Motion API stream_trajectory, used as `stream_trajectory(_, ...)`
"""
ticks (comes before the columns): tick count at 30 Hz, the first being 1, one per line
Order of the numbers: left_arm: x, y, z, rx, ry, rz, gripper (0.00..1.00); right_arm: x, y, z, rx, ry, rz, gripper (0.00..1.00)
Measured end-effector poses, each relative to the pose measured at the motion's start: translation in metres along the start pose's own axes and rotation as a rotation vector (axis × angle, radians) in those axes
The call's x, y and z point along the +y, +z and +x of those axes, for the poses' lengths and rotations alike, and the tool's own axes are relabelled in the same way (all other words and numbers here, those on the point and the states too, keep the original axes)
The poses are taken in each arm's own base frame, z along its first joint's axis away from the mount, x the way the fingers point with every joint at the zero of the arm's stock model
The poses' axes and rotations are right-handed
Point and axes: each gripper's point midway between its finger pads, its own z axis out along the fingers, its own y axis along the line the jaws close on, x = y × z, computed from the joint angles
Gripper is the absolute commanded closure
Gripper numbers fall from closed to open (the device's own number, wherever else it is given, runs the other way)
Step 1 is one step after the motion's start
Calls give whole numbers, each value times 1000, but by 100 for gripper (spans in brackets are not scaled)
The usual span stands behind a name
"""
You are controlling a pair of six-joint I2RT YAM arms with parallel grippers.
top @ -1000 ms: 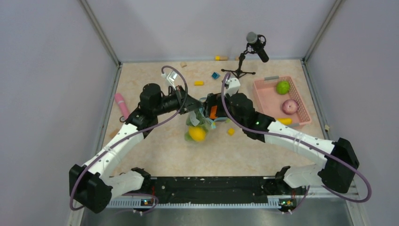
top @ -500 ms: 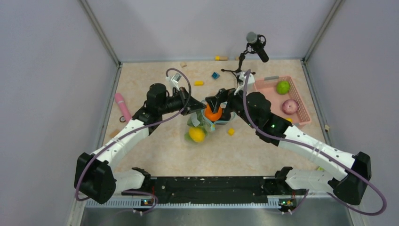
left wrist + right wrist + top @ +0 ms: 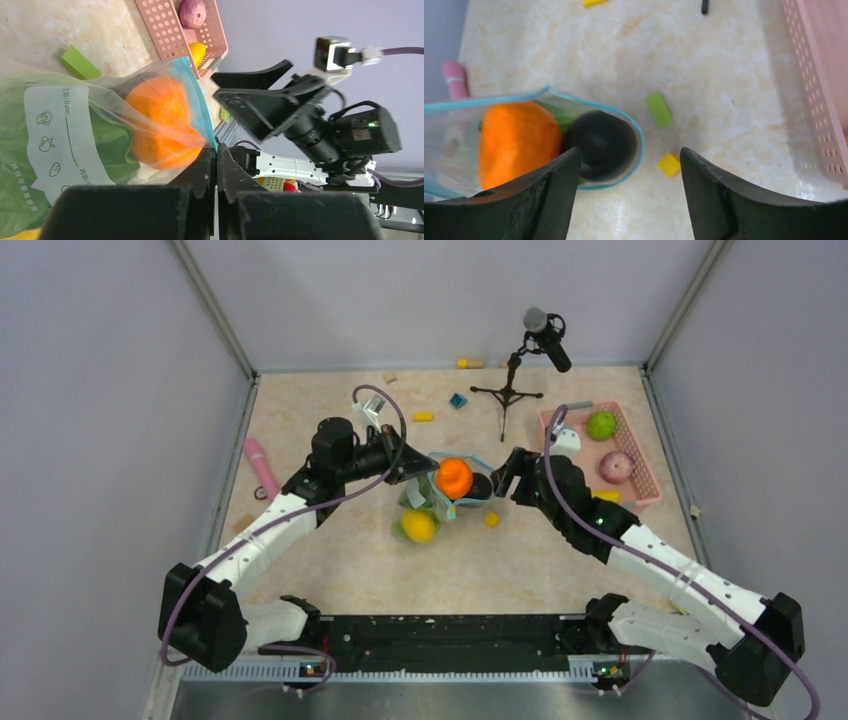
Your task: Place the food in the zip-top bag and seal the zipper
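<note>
The clear zip-top bag (image 3: 432, 496) hangs mouth-up at mid table, its teal zipper (image 3: 196, 102) held open. My left gripper (image 3: 413, 468) is shut on that zipper edge, as the left wrist view (image 3: 216, 151) shows. An orange (image 3: 454, 478) and a dark eggplant (image 3: 481, 487) sit in the bag's mouth; both also show in the right wrist view, orange (image 3: 516, 142) and eggplant (image 3: 601, 145). A lemon (image 3: 419, 526) lies low in the bag. My right gripper (image 3: 503, 477) is open and empty just right of the mouth (image 3: 630, 165).
The pink mesh basket (image 3: 560, 430) at the right holds a lime (image 3: 601, 425), a magenta piece (image 3: 616, 466) and a yellow piece (image 3: 603, 497). A microphone stand (image 3: 508, 390) stands behind. A yellow block (image 3: 491, 519), a green block (image 3: 658, 109) and a pink cylinder (image 3: 259, 462) lie on the table.
My right gripper carried the orange to the bag's mouth, let it go there, and drew back to the right, open. My left gripper kept hold of the bag's edge.
</note>
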Motion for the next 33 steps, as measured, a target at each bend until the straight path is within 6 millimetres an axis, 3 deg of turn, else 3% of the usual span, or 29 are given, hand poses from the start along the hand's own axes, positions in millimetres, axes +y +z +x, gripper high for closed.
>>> stream_trajectory(4,-1,0,0,3,1,4,100,-21,3,30,70,17,59,41)
stream_trajectory(12,-2,0,2,14,0,11,100,-30,20,44,64,74,75,56)
stream_trajectory(18,-1,0,2,14,0,11,100,-21,34,51,83,98,46,87)
stream_trajectory(19,-1,0,2,14,1,11,100,-19,35,53,86,103,36,99)
stream_trajectory(28,4,-1,3,19,14,-22,100,-1,29,57,132,49,-73,100)
stream_trajectory(33,10,-4,-8,-14,59,-102,100,25,18,22,107,-19,-141,100)
